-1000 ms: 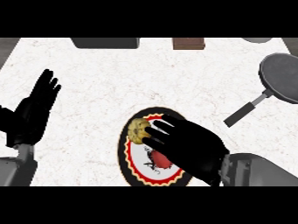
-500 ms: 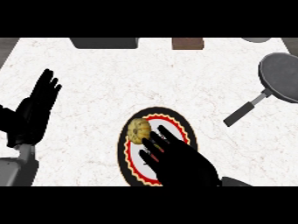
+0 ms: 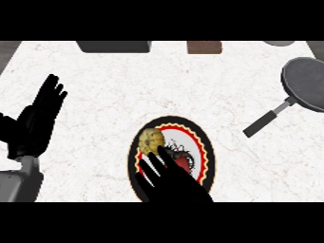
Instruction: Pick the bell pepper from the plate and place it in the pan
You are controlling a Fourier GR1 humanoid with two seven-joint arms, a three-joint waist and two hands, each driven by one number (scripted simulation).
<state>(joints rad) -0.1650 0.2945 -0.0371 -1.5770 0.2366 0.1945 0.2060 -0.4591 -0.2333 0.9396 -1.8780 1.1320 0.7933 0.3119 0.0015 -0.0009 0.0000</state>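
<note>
Fingers of the right hand (image 3: 170, 182) reach in from the table's near edge and lie spread over the near half of the plate (image 3: 138, 147), straight and not curled round anything. Just past the fingertips sits the bell pepper (image 3: 152, 141), a yellowish lump on the far-left part of the plate, uncovered and, as far as can be seen, only brushed by a fingertip if touched at all. This reads as the reach step: the pick has not been made. The next move calls for the hand to go a little farther over the pepper and curl round it before any lift; then it must carry it toward the far right. Left hand (image 3: 38, 118) rests open, fingers up, near the table's left edge. Farther off, near the right edge, lies the pan (image 3: 317, 85), its handle pointing back toward the plate, well apart from it. Along the far edge stand a dark tray (image 3: 114, 46) and a brown block (image 3: 205, 46).
</note>
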